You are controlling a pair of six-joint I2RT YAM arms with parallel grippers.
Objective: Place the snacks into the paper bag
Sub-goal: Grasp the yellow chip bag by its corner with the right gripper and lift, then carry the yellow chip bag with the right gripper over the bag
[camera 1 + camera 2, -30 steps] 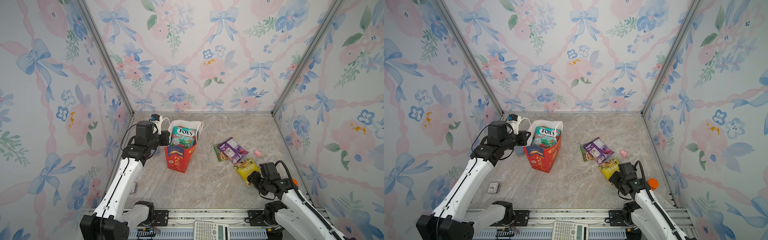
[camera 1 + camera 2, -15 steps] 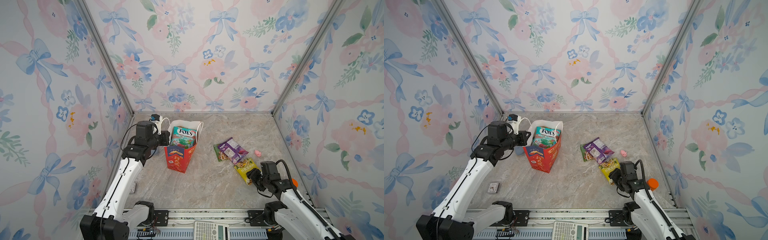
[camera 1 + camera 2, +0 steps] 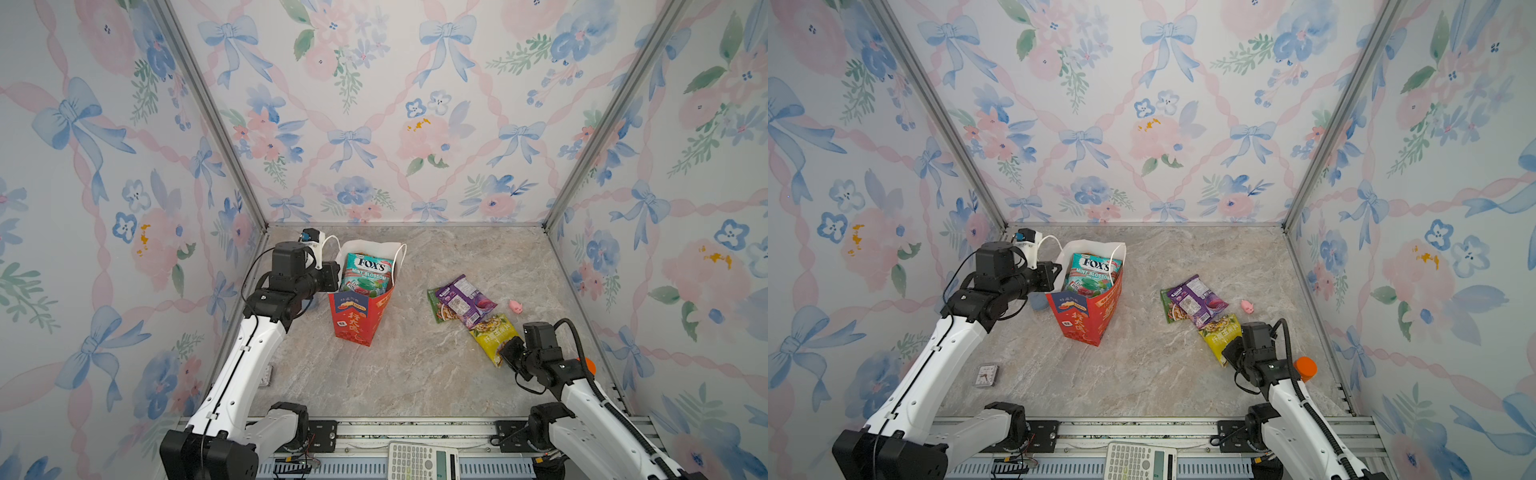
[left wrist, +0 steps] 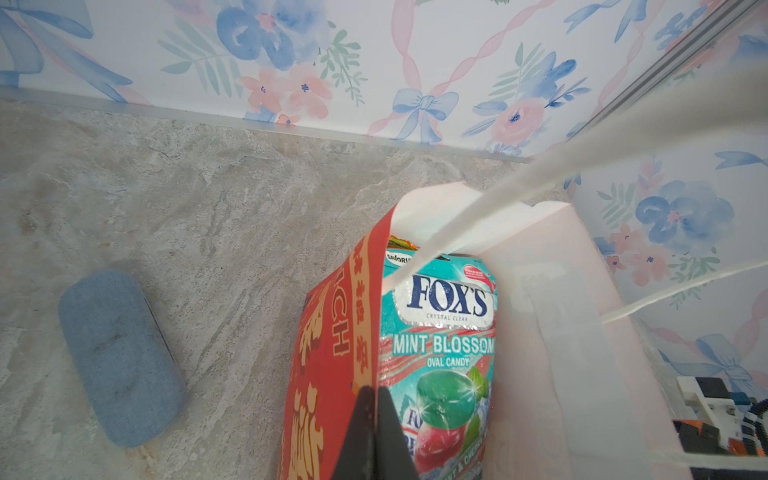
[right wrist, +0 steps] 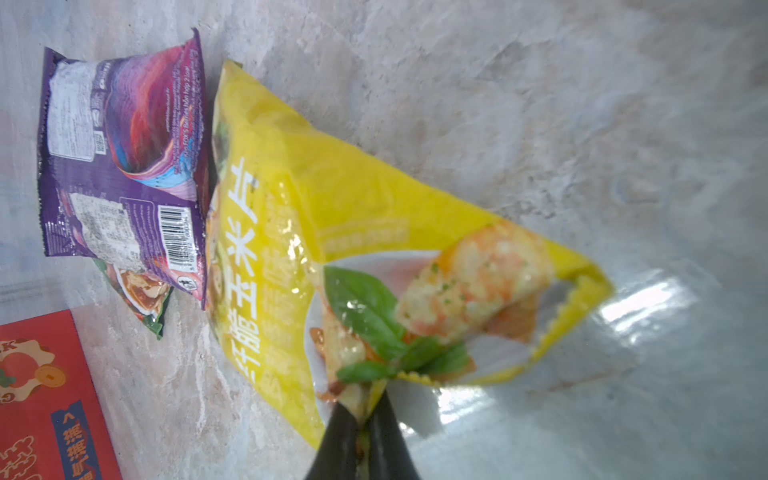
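Note:
The red paper bag (image 3: 353,324) stands upright left of centre, with a teal FOX'S snack packet (image 3: 368,272) sticking out of its white mouth. My left gripper (image 4: 372,392) is shut on the bag's red side wall (image 4: 332,353) at the rim. In both top views a yellow snack packet (image 3: 492,334) lies at the right, partly under a purple packet (image 3: 465,299) that rests on a green one (image 3: 434,305). My right gripper (image 5: 365,409) is shut on the near crimped edge of the yellow packet (image 5: 291,187).
A small pink pig toy (image 3: 515,306) lies right of the packets. An orange bottle (image 3: 1305,368) stands behind my right arm. A blue fabric case (image 4: 120,357) lies left of the bag. A calculator (image 3: 422,461) sits on the front rail, and a small clock (image 3: 987,375) lies front left.
My right gripper has edged toward the yellow packet and closed on its near edge. The left arm and the bag have not moved.

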